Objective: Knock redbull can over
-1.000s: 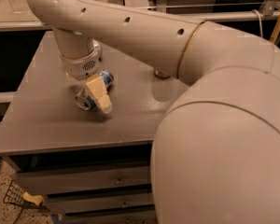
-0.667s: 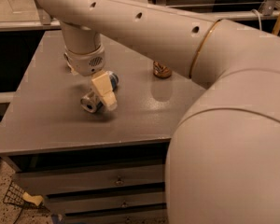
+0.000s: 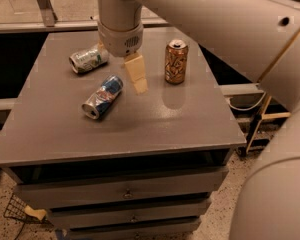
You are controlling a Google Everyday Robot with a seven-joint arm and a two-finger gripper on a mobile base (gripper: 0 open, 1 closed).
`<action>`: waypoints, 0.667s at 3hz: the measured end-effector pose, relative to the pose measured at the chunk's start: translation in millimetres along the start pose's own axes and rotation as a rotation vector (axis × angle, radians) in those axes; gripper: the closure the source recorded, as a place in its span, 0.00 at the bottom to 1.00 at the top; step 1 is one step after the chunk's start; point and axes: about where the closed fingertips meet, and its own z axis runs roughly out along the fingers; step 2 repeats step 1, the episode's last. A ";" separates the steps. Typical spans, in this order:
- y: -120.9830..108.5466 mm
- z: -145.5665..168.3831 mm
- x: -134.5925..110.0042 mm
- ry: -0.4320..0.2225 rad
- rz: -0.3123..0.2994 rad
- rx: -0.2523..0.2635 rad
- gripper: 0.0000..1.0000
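Observation:
The redbull can (image 3: 102, 96), slim, blue and silver with red markings, lies on its side on the grey table (image 3: 140, 129), its silver top toward the front left. My gripper (image 3: 136, 75) hangs above the table just to the right of the can, not touching it. Only one tan finger (image 3: 137, 76) shows below the wrist.
An orange-brown can (image 3: 176, 61) stands upright to the right of the gripper. A silver-green can (image 3: 89, 58) lies on its side at the back left. The table has drawers below its front edge. My large arm fills the right and top of the view.
The arm has lifted up and back from the redbull can, which now lies in full view on its side. The other two cans have come into view.

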 end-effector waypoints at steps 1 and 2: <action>26.2 -3.2 43.0 -0.038 0.104 0.026 0.00; 26.2 -3.2 43.0 -0.038 0.104 0.026 0.00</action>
